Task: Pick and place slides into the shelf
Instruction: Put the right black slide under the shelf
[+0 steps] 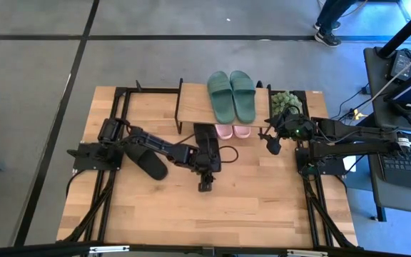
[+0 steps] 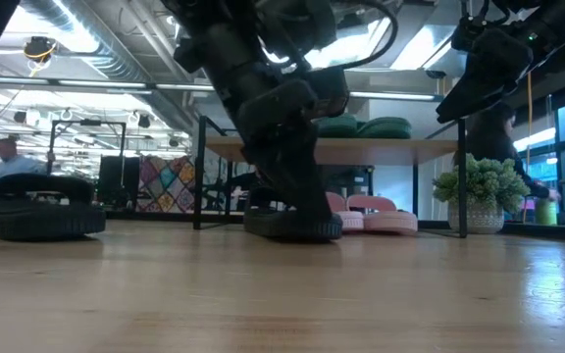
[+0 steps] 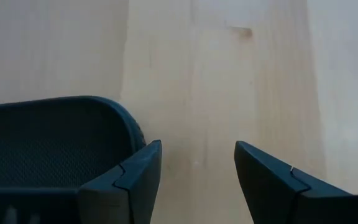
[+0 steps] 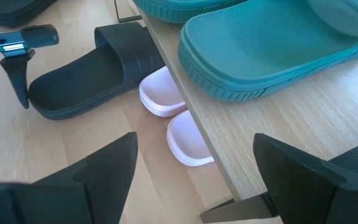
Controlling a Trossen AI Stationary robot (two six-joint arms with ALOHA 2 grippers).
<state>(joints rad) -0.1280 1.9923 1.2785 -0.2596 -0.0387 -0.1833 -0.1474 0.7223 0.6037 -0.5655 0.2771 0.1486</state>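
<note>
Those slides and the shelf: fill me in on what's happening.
The green slides sit on top of the shelf, the pink slides beneath it. One black slide lies at the shelf's front edge, another out on the table. The left gripper hangs open just past the nearer black slide, holding nothing; the right gripper waits open by the shelf's end.

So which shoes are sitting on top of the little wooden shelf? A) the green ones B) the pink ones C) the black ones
A: the two dark green rubber slide sandals lie side by side on the light wooden top board of the small black-legged shelf, while the light pink rubber slides sit underneath it.
</note>
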